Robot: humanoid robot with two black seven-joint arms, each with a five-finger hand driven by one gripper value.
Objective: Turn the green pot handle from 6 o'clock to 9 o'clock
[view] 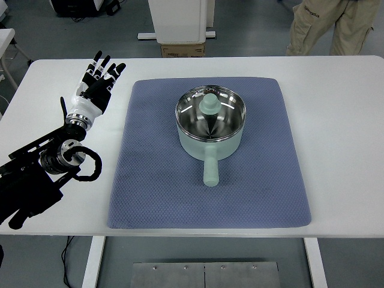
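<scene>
A pale green pot [210, 142] with a glass lid and green knob [210, 104] stands on the blue mat [156, 180] in the middle of the table. Its handle [210, 170] points straight toward me, at 6 o'clock. My left hand [99, 79] hovers over the bare white table to the left of the mat, well away from the pot. Its fingers are spread, pointing away from me, and hold nothing. No right arm shows in the picture.
The white table [336, 120] extends on both sides of the mat. A person's legs [330, 27] stand behind the far right edge. A white cabinet and a cardboard box [182, 49] sit on the floor beyond the far edge.
</scene>
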